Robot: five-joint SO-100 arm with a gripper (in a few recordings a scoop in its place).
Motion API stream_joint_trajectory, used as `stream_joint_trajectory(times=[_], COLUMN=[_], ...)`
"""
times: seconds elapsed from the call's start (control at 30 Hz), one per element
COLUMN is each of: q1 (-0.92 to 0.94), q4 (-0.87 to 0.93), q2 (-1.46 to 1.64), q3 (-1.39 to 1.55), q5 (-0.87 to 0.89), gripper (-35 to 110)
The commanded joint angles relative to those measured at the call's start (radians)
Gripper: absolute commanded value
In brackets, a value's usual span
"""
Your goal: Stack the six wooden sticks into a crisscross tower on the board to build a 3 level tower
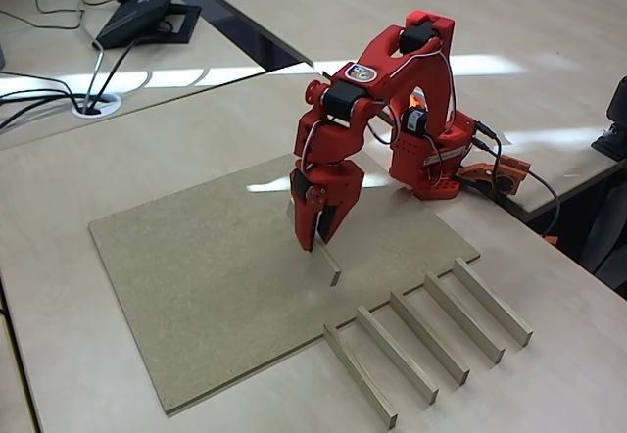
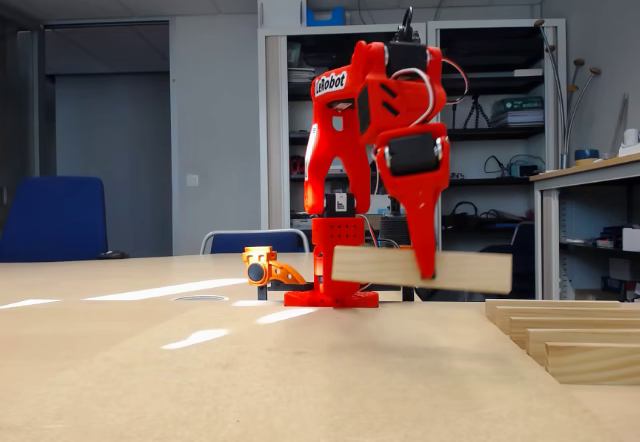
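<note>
Holding 1 stick tight, the red arm's fingers are closed on it just above the board. In the low fixed view the stick hangs nearly flat and clear of the board. I think it should go down slowly and level, near the middle, with room left for a second stick beside it. No tower has been started. 5 more sticks lie side by side on the table, next to the board's edge. A phone sits far back. Nothing blocks the way.
</note>
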Motion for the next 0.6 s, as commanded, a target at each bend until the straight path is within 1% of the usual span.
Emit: stream_joint_trajectory(times=[0.0,0.2,0.3,0.57], q1=[0.095,0.196,0.221,0.25], q4=[0.015,0.038,0.067,0.074], q2=[-0.063,-0.242,-0.314,-0.43], q3=[-0.097,-0.265,-0.35,-0.433], q5=[-0.1,-0.219,-0.232,-0.264], gripper=[0,0,0,0])
